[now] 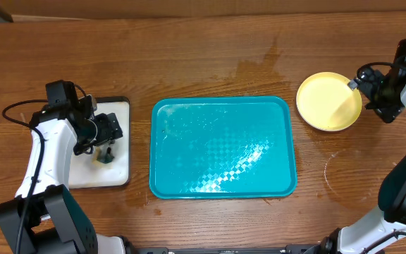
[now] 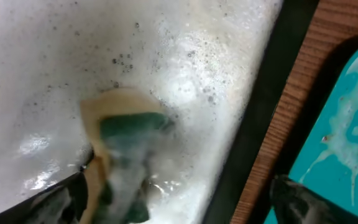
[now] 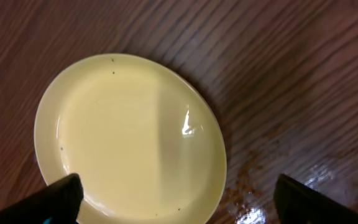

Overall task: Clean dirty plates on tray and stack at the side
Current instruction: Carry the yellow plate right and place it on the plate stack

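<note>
The turquoise tray (image 1: 220, 148) lies in the middle of the table, wet and with no plate on it; its corner shows in the left wrist view (image 2: 353, 124). A pale yellow-green plate (image 1: 328, 101) sits on the wood to the tray's right, also in the right wrist view (image 3: 129, 134). No white plate shows. My right gripper (image 1: 363, 88) is open and empty above the plate's right edge (image 3: 176, 196). My left gripper (image 1: 104, 134) is open over a green and yellow sponge (image 2: 129, 134), whose lower part lies by my left finger (image 2: 176, 199).
A small black-rimmed tray (image 1: 118, 176) with a foamy white surface (image 2: 179, 56) lies left of the turquoise tray; the sponge (image 1: 106, 156) is falling onto it. Wet patches mark the wood behind and right of the turquoise tray.
</note>
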`<action>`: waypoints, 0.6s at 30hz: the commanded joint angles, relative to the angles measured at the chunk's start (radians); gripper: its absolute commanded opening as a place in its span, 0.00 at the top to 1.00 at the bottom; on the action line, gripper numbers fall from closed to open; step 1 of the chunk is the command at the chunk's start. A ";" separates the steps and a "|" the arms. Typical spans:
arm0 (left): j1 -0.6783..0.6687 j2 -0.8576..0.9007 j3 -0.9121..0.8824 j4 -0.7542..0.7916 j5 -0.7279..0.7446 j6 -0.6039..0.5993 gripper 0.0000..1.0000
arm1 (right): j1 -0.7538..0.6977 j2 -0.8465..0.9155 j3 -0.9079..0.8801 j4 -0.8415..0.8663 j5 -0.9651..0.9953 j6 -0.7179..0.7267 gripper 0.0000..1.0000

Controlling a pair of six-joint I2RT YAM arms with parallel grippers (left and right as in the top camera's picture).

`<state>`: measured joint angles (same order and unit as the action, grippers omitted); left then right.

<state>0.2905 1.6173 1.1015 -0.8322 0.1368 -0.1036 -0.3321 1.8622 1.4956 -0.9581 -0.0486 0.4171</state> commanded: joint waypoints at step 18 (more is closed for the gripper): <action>0.004 0.005 0.000 0.024 -0.014 -0.008 0.00 | 0.002 -0.002 0.002 0.006 -0.005 0.002 0.00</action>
<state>0.2905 1.6173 1.1015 -0.8131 0.1329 -0.1051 -0.3325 1.8622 1.4956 -0.9581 -0.0490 0.4183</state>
